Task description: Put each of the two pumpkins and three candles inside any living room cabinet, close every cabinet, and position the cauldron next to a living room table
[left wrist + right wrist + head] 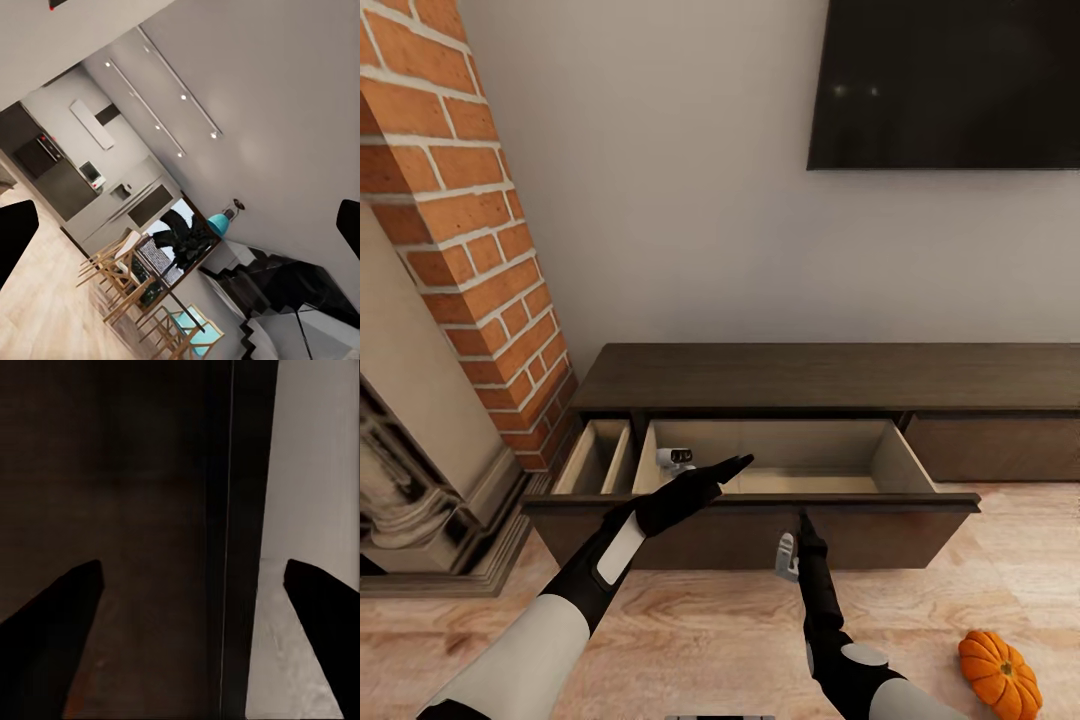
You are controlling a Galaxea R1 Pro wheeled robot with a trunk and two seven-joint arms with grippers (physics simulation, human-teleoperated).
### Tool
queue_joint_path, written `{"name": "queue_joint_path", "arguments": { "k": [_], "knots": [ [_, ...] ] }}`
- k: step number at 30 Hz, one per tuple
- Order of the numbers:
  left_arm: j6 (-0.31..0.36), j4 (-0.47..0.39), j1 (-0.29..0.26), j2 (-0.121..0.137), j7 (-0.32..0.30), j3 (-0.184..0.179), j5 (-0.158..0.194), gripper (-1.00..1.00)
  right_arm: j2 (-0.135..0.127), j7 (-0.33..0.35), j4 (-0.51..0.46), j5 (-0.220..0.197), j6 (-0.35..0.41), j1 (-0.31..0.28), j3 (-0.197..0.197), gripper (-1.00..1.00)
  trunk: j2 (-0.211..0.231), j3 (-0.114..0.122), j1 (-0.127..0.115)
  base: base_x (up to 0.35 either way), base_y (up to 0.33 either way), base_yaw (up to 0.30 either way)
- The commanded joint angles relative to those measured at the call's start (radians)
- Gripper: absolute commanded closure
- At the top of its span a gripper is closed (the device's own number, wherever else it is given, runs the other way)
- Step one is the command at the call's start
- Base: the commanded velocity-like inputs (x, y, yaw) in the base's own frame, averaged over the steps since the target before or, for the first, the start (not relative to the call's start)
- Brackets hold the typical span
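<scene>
Head view: cabinet drawer pulled out, left gripper above its front edge, right gripper at the drawer front, pumpkin on the floor in front of the cabinet. Left wrist view: left gripper fingers spread wide, nothing held, facing a far dining area. Right wrist view: right gripper released, fingers apart, close to the dark drawer front.

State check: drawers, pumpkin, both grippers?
wide drawer: pulled open, small white object inside
narrow left drawer: pulled open
right drawer front: closed
pumpkin: on the floor, outside the cabinet
left gripper: over the wide drawer, open, empty
right gripper: open, empty, at drawer front
</scene>
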Motion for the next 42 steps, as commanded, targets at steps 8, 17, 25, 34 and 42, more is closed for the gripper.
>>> {"name": "queue_joint_path", "arguments": {
  "k": [8,17,25,34,42],
  "knots": [
    [0.011,0.0,-0.001,0.001,-0.001,-0.004,0.009,-1.0,0.001,-0.003,0.001,0.008,0.01,-0.001,-0.001,-1.0,0.0,-0.001,0.0,-0.004,0.0,0.0],
    [0.011,0.0,-0.001,0.001,-0.001,-0.005,0.009,-1.0,0.001,-0.003,0.001,0.008,0.009,-0.001,-0.001,-1.0,0.0,-0.001,0.0,0.0,0.0,0.0],
    [0.011,-0.003,-0.001,0.0,-0.001,-0.004,0.009,-1.0,0.001,-0.003,0.0,0.008,0.008,-0.001,0.0,-1.0,0.0,-0.001,0.0,-0.03,0.0,0.0],
    [0.011,-0.003,-0.001,0.001,-0.001,-0.004,0.009,-1.0,0.01,-0.003,0.001,0.008,0.008,-0.001,-0.001,-1.0,0.0,-0.001,0.0,-0.108,0.0,0.0],
    [0.011,-0.003,-0.001,0.001,-0.002,-0.004,0.009,-1.0,0.011,-0.004,0.001,0.008,0.008,-0.001,-0.001,-1.0,0.0,-0.001,0.0,-0.003,0.0,0.0]
  ]
}}
